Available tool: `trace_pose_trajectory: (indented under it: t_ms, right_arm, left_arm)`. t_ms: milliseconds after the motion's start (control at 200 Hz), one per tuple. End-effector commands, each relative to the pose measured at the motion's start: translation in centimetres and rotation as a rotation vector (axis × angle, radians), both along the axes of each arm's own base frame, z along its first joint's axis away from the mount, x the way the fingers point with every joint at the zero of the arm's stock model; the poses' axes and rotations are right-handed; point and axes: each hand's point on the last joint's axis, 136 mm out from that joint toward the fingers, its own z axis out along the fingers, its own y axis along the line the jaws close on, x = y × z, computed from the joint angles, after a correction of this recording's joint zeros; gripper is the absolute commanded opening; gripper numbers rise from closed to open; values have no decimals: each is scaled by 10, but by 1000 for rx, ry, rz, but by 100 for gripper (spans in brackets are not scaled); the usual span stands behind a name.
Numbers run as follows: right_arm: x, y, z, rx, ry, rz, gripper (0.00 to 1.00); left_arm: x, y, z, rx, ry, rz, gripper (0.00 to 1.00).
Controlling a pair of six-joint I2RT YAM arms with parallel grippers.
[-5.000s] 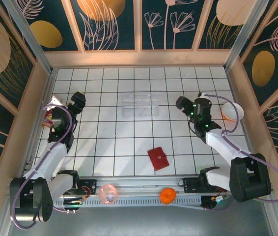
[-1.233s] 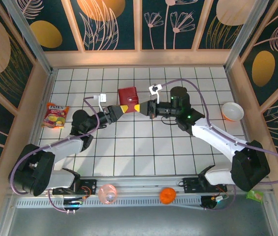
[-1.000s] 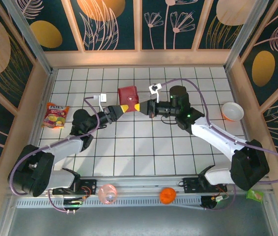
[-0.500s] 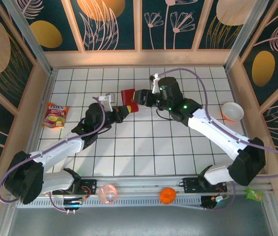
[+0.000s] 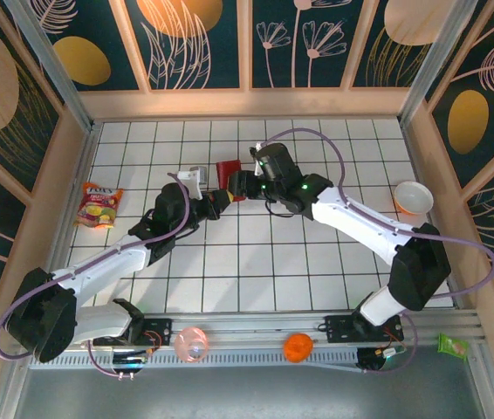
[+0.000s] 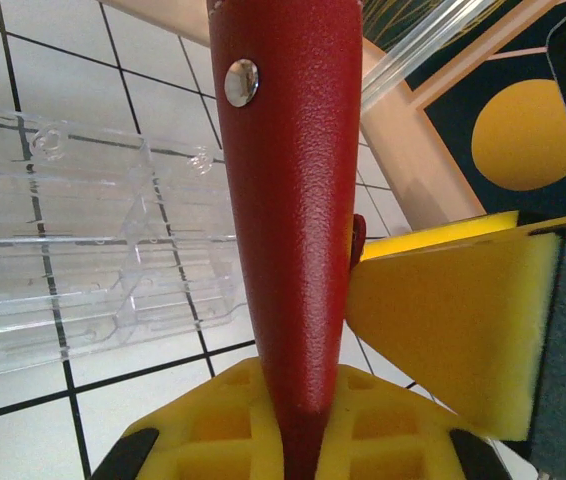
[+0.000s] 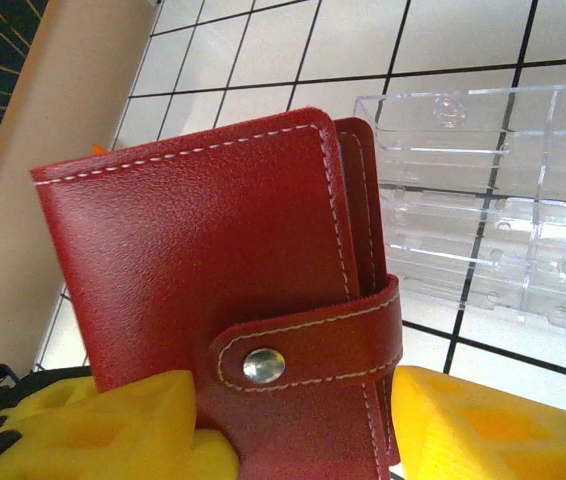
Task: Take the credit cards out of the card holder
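Observation:
The card holder (image 5: pixel 227 173) is a red wallet, closed, with its snap tab (image 7: pixel 308 352) fastened. It is held upright above the table, and my left gripper (image 6: pixel 298 425) is shut on its lower edge (image 6: pixel 293 200). My right gripper (image 7: pixel 303 440) is part open. Its yellow fingers (image 7: pixel 113 430) stand on either side of the wallet's tab edge, and one pad (image 6: pixel 453 330) rests against the wallet's side. In the top view the two grippers meet at the wallet, the left gripper (image 5: pixel 219 199) below it and the right gripper (image 5: pixel 236 183) beside it. The credit cards are hidden inside the closed card holder.
A clear plastic tray (image 6: pixel 93 270) lies on the white grid table just behind the wallet, also in the right wrist view (image 7: pixel 503 230). A snack packet (image 5: pixel 99 205) lies at the left wall. A white bowl (image 5: pixel 413 198) sits at the right.
My right gripper has partly closed and moved left, from tip to tip with the left gripper to round the wallet's tab edge. The left arm has moved well to the right and now holds the wallet.

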Motion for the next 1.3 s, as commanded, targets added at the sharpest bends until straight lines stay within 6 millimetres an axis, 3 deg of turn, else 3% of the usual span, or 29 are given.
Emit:
trace_pose_trajectory:
  t_ms: [0, 135, 335, 545, 766, 1081, 1291]
  right_arm:
    - [7, 2, 1, -29, -13, -24, 54]
    - [13, -9, -18, -110, -2, -68, 48]
    - [21, -28, -24, -187, -33, -144, 32]
    - [26, -49, -30, -234, -40, -202, 23]
    - [28, -63, -32, -214, -37, -214, 0]
    - [26, -87, -35, -179, -25, -230, 0]
    - [-1, -88, -29, -78, -51, -99, 0]
  left_arm:
    - [-2, -11, 29, -54, -85, -48, 0]
    - [-3, -10, 32, -55, -92, -48, 0]
    - [-2, -6, 27, -39, -76, -22, 0]
    - [-1, -2, 25, -28, -74, -4, 0]
    - [-1, -2, 24, -32, -71, -6, 0]
    - [-2, -2, 19, -28, -60, -8, 0]
    - [-18, -13, 3, -44, -3, -108, 0]
